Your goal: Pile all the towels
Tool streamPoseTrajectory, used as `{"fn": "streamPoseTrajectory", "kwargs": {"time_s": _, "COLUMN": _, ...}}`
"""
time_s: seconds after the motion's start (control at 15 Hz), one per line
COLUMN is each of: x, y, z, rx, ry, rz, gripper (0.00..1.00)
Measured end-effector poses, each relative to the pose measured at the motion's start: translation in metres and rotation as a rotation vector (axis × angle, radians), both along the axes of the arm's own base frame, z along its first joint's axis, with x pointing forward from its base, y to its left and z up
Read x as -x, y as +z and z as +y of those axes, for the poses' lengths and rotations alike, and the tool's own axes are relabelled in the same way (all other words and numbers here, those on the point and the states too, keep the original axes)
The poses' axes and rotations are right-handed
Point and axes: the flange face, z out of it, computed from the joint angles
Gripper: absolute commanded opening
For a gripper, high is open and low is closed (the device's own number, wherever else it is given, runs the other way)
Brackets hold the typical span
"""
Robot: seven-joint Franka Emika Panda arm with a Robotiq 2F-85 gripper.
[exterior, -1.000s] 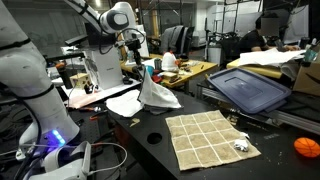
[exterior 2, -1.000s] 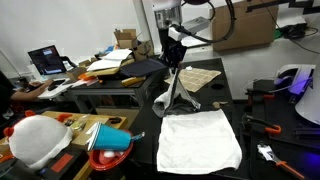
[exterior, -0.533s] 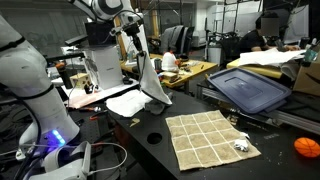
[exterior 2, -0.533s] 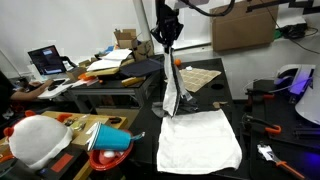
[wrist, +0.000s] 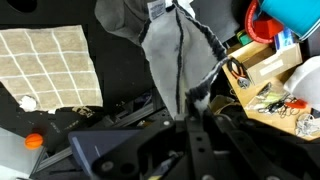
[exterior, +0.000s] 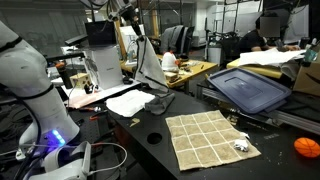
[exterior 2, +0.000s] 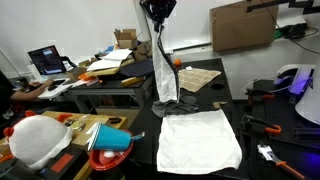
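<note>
Gripper (exterior 2: 159, 18): high over the desk (exterior 2: 236, 100), clamped on the top corner of the grey towel (exterior 2: 165, 70); pinch confirmed in the wrist view, cloth bunched between the fingers.
Grey towel: partly off the desk and hanging, long axis straight up and down, lower end still bunched on the surface.
White towel (exterior 2: 200, 140): flat on the desk, its near edge just beside the bunched hem, almost under the gripper.
Checked towel (exterior: 210, 140): flat too, on the opposite side of the hanging cloth, apart from the white one.
Key relation: nearest pile base probably the white towel, so likely a short sideways carry before lowering, hem first, to lay grey over white.
Progress: by the look of it, nothing stacked yet, three towels in three places.
Risk: long dangling cloth, could fold on itself or land half off the target.
Red bowl (wrist: 258, 25): on the cluttered side table, a blue object (wrist: 295, 15) sitting in it.
Dark tray (exterior: 250, 90): tilted at the desk's far side, contents not made out.
</note>
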Motion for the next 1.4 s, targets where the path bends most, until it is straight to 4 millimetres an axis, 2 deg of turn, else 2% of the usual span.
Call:
{"fn": "streamPoseTrajectory", "kwargs": {"time_s": 0.13, "x": 0.002, "y": 0.009, "z": 0.011, "rx": 0.021, "ry": 0.033, "rz": 0.012, "gripper": 0.02}}
{"fn": "streamPoseTrajectory", "kwargs": {"time_s": 0.27, "x": 0.007, "y": 0.01, "z": 0.024, "rx": 0.041, "ry": 0.064, "rz": 0.03, "gripper": 0.02}}
{"fn": "streamPoseTrajectory", "kwargs": {"time_s": 1.0, "x": 0.022, "y": -0.025, "z": 0.082, "rx": 0.101, "ry": 0.189, "rz": 0.119, "gripper": 0.02}}
{"fn": "streamPoseTrajectory", "kwargs": {"time_s": 1.4, "x": 0.03, "y": -0.033, "z": 0.108, "rx": 0.109, "ry": 0.244, "rz": 0.133, "gripper": 0.02}}
